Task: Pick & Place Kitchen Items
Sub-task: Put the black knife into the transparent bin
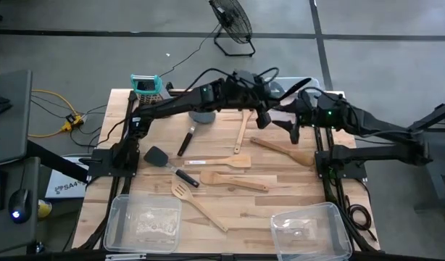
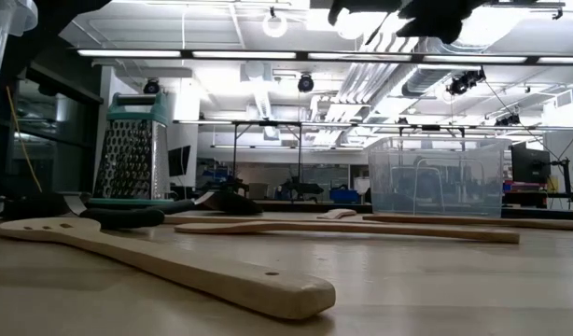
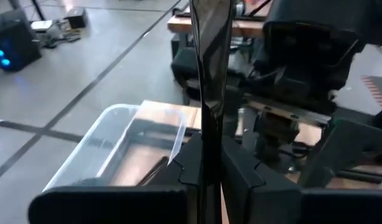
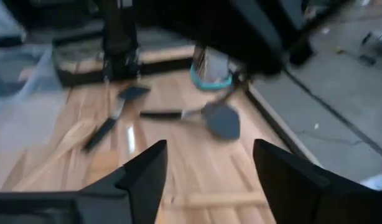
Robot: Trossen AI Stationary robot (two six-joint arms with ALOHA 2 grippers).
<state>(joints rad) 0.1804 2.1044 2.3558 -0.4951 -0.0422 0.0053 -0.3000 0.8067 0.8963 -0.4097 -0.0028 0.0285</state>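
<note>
Nearest to the left wrist camera is the left gripper (image 3: 209, 168). It is closed on a thin black tool (image 3: 211, 62), which stands out between the fingers and points straight away from the wrist. So the long axis of the tool is in line with the gripper, not across it.

Beyond the tip of the tool I see a clear bin (image 3: 125, 112) with its open side up, and just beside it the dark body of the right arm. If the next move is to put the tool down, I think the bin lies forward and lower from the gripper. The tool would then go in tip first, or need to be tilted flat.

Taking the metal grater (image 1: 146, 87) as the landmark, both grippers are well away from it along the far edge of the bench. The left gripper is the nearer of the two to the grater, and the right gripper (image 4: 209, 149) is just past it. The right gripper has its fingers spread wide with nothing between them.

The other utensils lie flat on the bench on the near side of the grater. A wooden spatula (image 1: 284, 151) is farthest from the grater, and the right gripper is nearer to it than the left one. A black turner (image 1: 168, 165) lies closer to the grater.
</note>
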